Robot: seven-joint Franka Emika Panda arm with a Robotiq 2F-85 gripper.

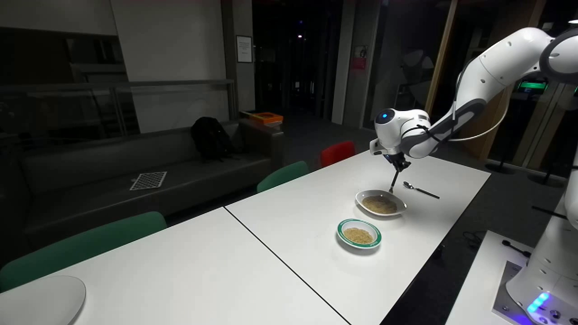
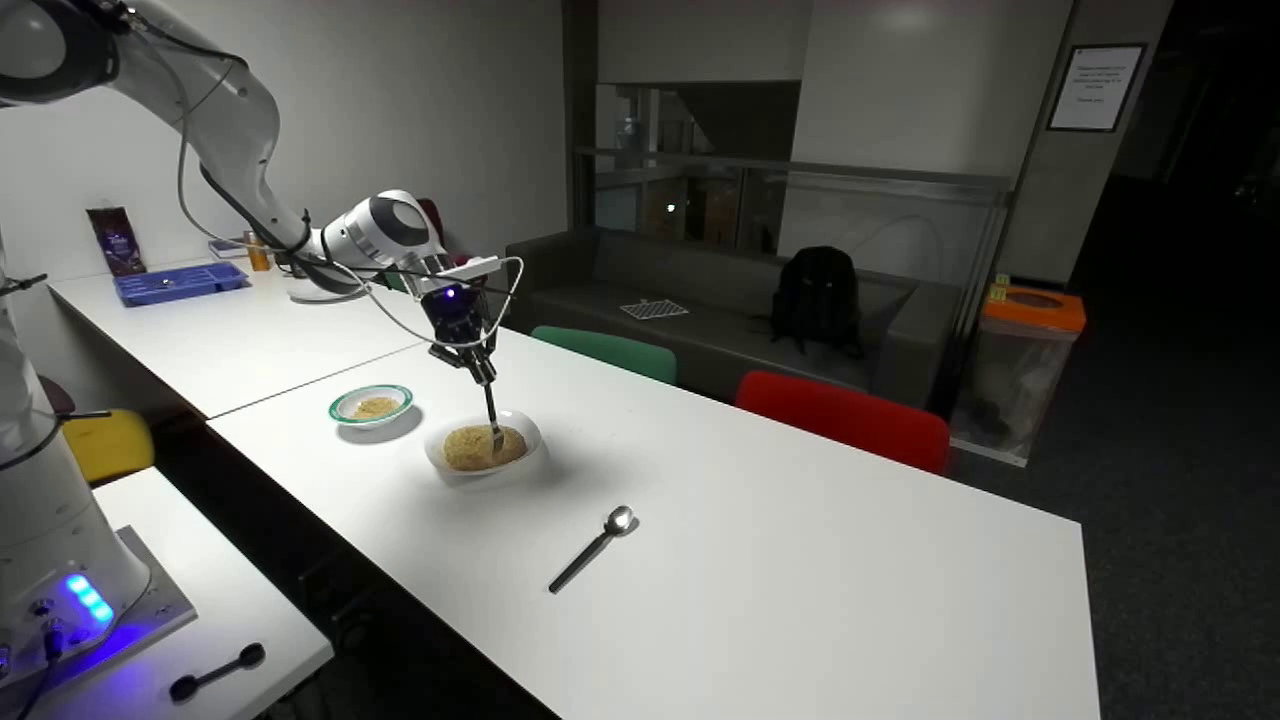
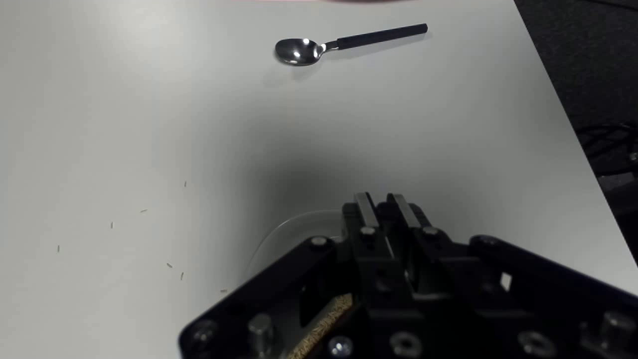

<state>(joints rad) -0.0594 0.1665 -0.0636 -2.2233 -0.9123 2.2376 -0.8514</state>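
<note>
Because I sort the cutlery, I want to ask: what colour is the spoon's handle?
The spoon's handle is black; it shows best in the wrist view.

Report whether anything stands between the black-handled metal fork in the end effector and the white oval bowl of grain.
Nothing visible does: in an exterior view the black-handled fork, gripped by the end effector, points down over the white oval bowl, with no object between. The black-handled metal spoon lies apart on the white table.
</note>
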